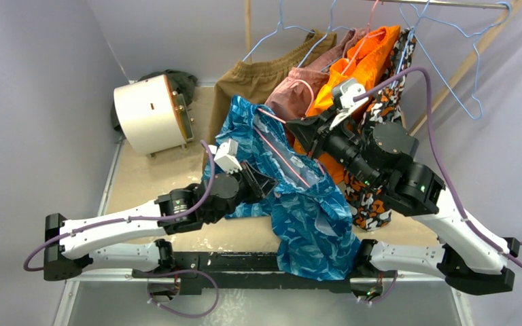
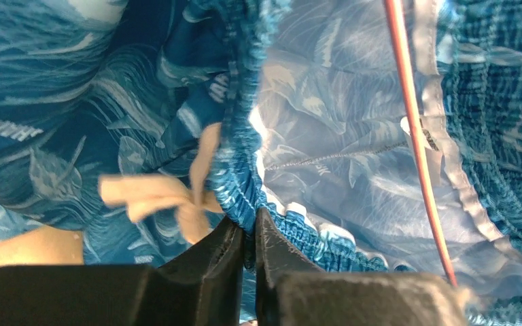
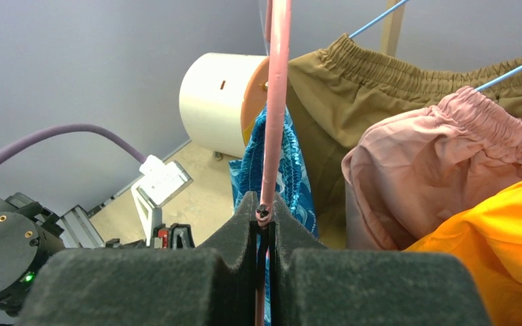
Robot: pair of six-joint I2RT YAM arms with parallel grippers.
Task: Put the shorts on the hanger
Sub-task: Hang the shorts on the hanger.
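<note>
Top external view: two arms are holding the blue-and-teal shorts (image 1: 306, 207) and the pink-red hanger (image 3: 275, 102) together over the table (image 1: 143, 183).

Nearest me, the shorts are draping down past the table's near edge, bunched between both arms. The left gripper (image 2: 248, 234) is pinching the elastic waistband, its jaws almost together with fabric squeezed between them and the drawstring bow (image 2: 166, 197) dangling just beside. The hanger's wire is running inside the open waist, and the right gripper (image 3: 265, 212) is clamping tight on that wire. Farther back, a white drum (image 1: 148, 112) is lying on its side, while brown shorts (image 1: 255, 78), pink shorts (image 1: 293, 92) and orange shorts (image 1: 363, 64) are hanging near the rail.
</note>
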